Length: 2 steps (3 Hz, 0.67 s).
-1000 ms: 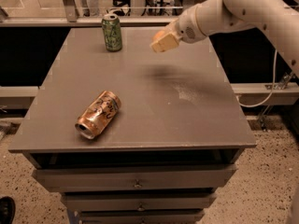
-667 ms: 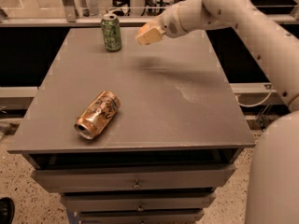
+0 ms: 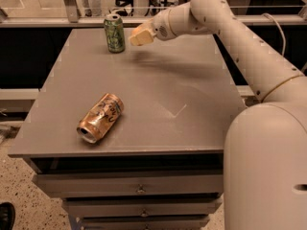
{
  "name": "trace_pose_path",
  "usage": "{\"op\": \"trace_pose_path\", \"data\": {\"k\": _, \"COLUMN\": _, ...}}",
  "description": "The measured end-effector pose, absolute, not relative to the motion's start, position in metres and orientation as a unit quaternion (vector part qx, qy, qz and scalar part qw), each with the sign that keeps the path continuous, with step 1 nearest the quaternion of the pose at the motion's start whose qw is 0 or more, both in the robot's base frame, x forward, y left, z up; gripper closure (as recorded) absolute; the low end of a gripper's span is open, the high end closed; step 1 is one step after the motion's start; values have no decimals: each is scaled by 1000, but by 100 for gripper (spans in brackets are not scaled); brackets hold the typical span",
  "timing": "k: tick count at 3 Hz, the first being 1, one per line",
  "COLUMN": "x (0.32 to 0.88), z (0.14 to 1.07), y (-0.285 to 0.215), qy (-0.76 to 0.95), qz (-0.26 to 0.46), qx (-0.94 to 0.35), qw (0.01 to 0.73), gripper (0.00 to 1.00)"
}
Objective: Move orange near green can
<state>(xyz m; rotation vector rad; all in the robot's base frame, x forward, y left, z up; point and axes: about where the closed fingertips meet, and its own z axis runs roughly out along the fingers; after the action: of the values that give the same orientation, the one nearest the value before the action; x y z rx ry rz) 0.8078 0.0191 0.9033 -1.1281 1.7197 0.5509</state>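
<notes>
The gripper (image 3: 139,35) hangs over the far part of the table (image 3: 192,95), toward its left, at about 12 o'clock from the table's middle. It is just beside the green can (image 3: 114,33), on the can's 3 o'clock side, with its pale tip pointing toward 9 o'clock at the can. A narrow gap shows between the two. It is held above the surface and casts a soft shadow on the grey top below it. The orange shows at the gripper's tip, held between the fingers.

The green can stands upright with its silver top up, near the far edge at roughly 11 o'clock from the table's middle.

The white arm (image 3: 249,47) runs back from the gripper toward 4 o'clock, down to the robot's large rounded body (image 3: 268,166) off the table's near right corner.

A copper-orange can (image 3: 100,117) lies on its side at about 8 o'clock from the table's middle, close to the near edge and well apart from the green can. Its open end points toward 7 o'clock.

A faint pale mark (image 3: 175,113) sits on the top at around 5 o'clock from the middle. Drawers (image 3: 139,188) with small pulls run beneath the front edge.
</notes>
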Motion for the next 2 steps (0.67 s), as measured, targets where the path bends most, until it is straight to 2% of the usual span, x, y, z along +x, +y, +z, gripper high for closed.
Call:
{"op": "trace_pose_path", "data": {"k": 1, "x": 815, "z": 891, "y": 29, "qy": 709, "qz": 248, "qx": -461, "qw": 474, "gripper": 85}}
{"op": "trace_pose_path", "data": {"k": 2, "x": 816, "z": 884, "y": 38, "qy": 707, "qz": 266, "qx": -463, "qw": 463, "gripper": 62}}
